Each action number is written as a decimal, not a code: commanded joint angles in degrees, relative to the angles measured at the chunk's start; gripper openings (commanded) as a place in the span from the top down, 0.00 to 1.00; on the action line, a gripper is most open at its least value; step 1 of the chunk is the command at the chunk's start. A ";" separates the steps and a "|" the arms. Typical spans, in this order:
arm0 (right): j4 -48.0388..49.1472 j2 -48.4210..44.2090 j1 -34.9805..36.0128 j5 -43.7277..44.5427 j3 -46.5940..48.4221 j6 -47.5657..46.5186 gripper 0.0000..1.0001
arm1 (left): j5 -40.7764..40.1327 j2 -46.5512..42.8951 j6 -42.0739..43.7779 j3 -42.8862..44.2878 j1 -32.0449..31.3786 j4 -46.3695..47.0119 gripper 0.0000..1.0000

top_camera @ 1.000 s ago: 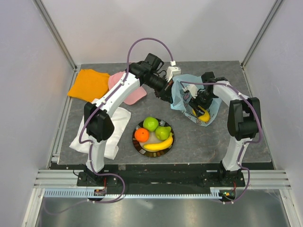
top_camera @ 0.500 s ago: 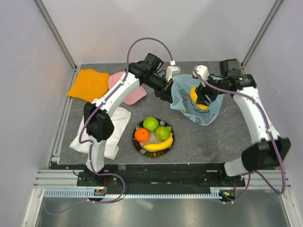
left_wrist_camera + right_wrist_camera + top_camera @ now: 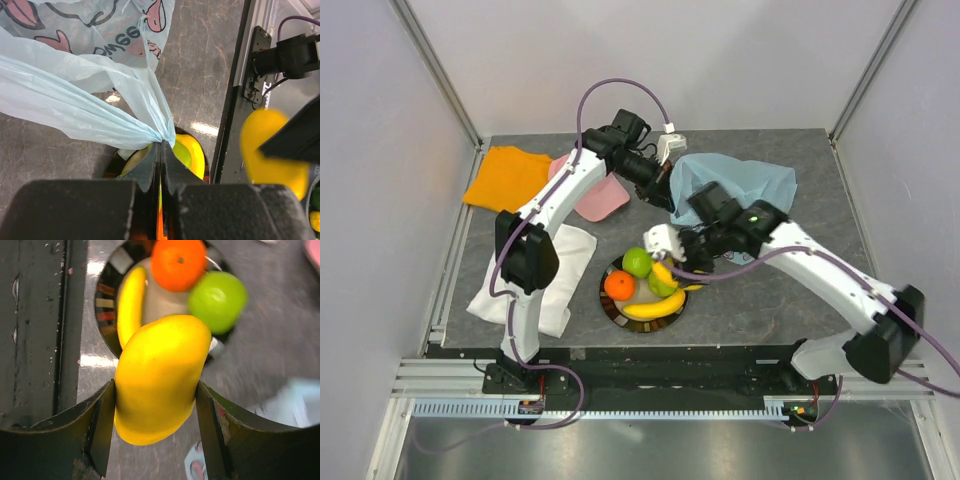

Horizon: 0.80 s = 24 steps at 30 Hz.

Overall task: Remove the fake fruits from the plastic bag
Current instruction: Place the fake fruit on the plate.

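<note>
The orange (image 3: 619,285), green apple (image 3: 638,262), pear (image 3: 663,286) and banana (image 3: 653,309) lie on the plate (image 3: 608,305). Just behind it, the left gripper (image 3: 161,145) stays pinched tight on a gathered fold of the plastic bag (image 3: 740,180). The right gripper (image 3: 156,405), at the bag's mouth half a second ago, has swung over the plate, its jaws clamped round the yellow mango (image 3: 157,375). That fruit is out of the bag, and I reckon only the setting-down remains.

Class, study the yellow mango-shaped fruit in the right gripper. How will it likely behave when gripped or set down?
The mango looks glossy and rounded, so it may slip between the fingers. No dent shows where they press, so probably stiff. Being oval, it could roll on the crowded plate.
</note>
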 commanded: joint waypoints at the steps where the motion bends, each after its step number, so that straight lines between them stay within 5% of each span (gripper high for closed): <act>1: 6.70 6.51 11.07 5.92 -0.24 -5.60 0.40 | 2.80 -0.14 -1.59 -0.45 1.32 1.22 0.98; 7: 5.67 19.07 17.32 6.73 8.00 -5.97 0.41 | 3.59 -1.02 -1.50 -0.98 3.96 1.57 0.98; 24: 2.24 34.11 23.92 8.57 15.40 15.38 0.47 | 6.93 -2.16 -2.30 -0.89 5.37 2.54 0.98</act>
